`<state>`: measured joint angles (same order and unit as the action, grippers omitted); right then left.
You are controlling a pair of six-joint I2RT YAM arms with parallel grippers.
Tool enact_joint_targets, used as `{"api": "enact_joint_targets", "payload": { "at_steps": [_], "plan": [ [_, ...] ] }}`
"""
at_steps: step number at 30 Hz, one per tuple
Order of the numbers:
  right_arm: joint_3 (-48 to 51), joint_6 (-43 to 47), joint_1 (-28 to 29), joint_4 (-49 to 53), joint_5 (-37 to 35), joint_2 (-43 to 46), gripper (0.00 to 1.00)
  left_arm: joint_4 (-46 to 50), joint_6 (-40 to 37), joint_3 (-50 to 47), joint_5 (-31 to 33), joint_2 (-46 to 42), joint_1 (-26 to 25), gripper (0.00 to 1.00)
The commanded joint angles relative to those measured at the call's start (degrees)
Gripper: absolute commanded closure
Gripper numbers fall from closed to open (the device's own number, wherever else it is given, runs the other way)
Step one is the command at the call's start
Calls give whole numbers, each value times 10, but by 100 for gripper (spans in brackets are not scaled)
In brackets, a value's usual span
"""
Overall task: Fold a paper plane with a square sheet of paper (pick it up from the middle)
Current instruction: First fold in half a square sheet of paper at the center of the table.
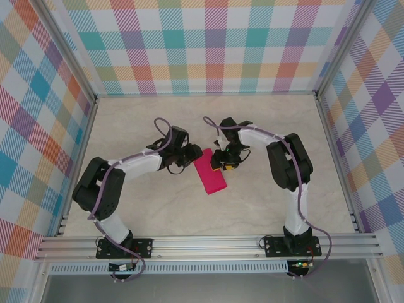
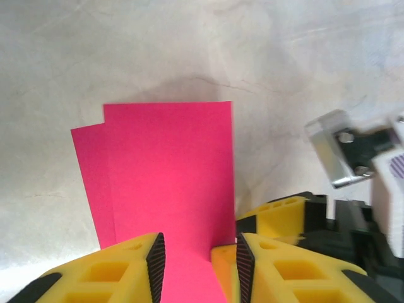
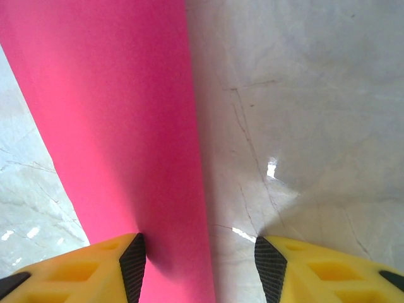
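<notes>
Folded pink paper [image 1: 210,172] between left hand [image 2: 199,255] and right hand [image 3: 201,262]

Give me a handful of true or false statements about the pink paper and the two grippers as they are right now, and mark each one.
1. The square sheet of paper is folded over into a rectangle. True.
2. Its two layers line up exactly. False: in the left wrist view the lower layer sticks out past the upper one on the left.
3. The right gripper is clamped shut. False: its jaws stand apart, over the paper's edge and bare table.
4. The left gripper has its jaws apart with paper running between them. True.
5. A finished paper plane lies on the table. False: the paper is just a folded rectangle.
</notes>
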<state>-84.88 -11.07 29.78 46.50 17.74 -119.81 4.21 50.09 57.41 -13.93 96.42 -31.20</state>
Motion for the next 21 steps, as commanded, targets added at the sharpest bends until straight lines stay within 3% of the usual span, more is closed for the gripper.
{"api": "enact_joint_targets", "payload": {
  "at_steps": [1,12,21],
  "plan": [
    [13,17,5,12,-60,-48,45,19,-8,-14,10,-5,5,65],
    [8,58,13,23,-87,-58,41,-17,-8,-7,-31,35,4,77],
    [-4,50,14,30,-107,-73,41,-24,-8,-2,-37,57,4,80]
  ]
}}
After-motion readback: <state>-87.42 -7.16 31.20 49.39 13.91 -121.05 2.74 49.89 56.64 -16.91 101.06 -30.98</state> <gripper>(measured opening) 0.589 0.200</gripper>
